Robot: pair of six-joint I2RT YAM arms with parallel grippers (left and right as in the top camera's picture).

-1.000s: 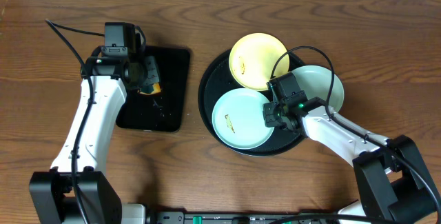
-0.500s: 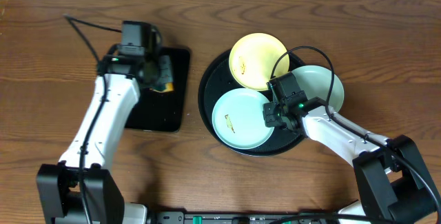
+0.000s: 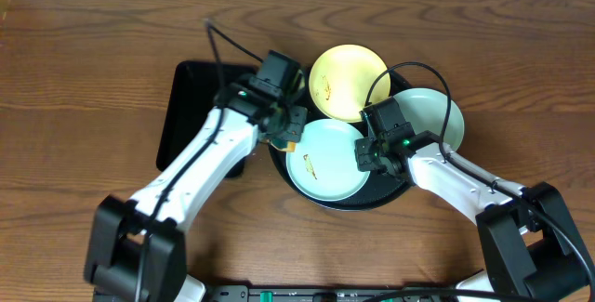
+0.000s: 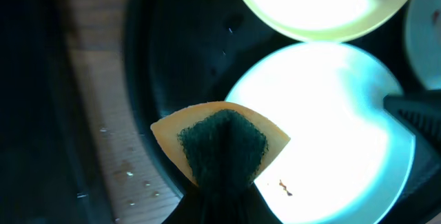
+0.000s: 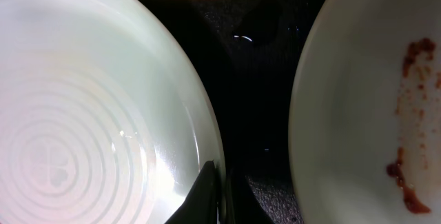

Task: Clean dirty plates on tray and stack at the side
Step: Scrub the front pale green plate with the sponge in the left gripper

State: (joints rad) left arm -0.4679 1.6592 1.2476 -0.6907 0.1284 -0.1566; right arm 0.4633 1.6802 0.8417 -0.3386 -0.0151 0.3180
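The round black tray [image 3: 279, 144] holds three plates: a pale yellow one [image 3: 347, 80] at the back, a mint-green one [image 3: 325, 160] at the front left with a brown smear, and another mint-green one [image 3: 437, 116] at the right. My left gripper [image 3: 286, 132] is shut on a yellow and green sponge [image 4: 222, 141] and hovers over the tray's left rim at the front-left plate's edge [image 4: 331, 127]. My right gripper [image 3: 367, 153] is shut on that plate's right rim [image 5: 200, 148]. The right plate [image 5: 372, 100] shows a red-brown smear.
A rectangular black tray [image 3: 186, 116] lies left of the round tray, partly under my left arm. Water drops lie on the wood [image 4: 110, 155] between the two trays. Cables run over the table from both arms.
My left arm has swung right with the sponge, from the rectangular tray to the round tray's left rim. The right gripper and the plates have not moved.
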